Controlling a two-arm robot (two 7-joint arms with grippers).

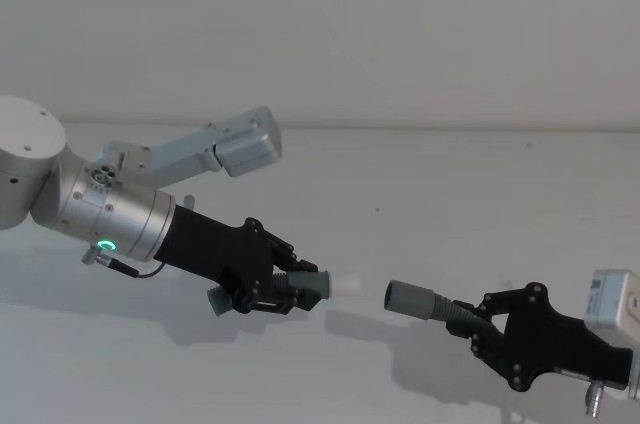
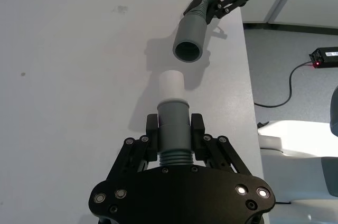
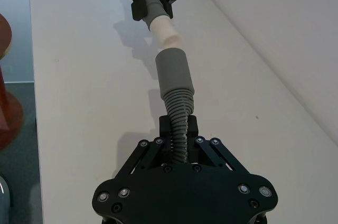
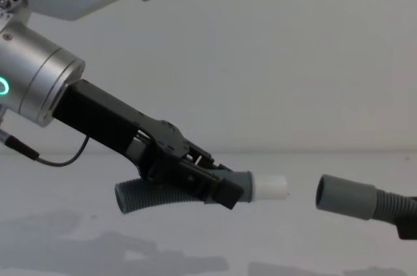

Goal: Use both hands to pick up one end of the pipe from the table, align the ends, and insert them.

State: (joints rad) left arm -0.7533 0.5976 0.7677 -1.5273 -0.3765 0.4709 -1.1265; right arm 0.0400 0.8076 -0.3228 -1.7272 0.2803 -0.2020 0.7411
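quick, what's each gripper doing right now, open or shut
Left gripper: closed, holding the plug-tipped pipe piece.
Right gripper: closed, holding the socket pipe piece by its ribbed middle.

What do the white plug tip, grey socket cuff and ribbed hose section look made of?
White plug tip on the pipe piece in the left claw: likely hard plastic, matte, crisp edge. Grey socket cuff: probably rubber or soft plastic, smooth, dull. Ribbed hose section, gripped by the right claw: flexible corrugated plastic or rubber, since it bends.
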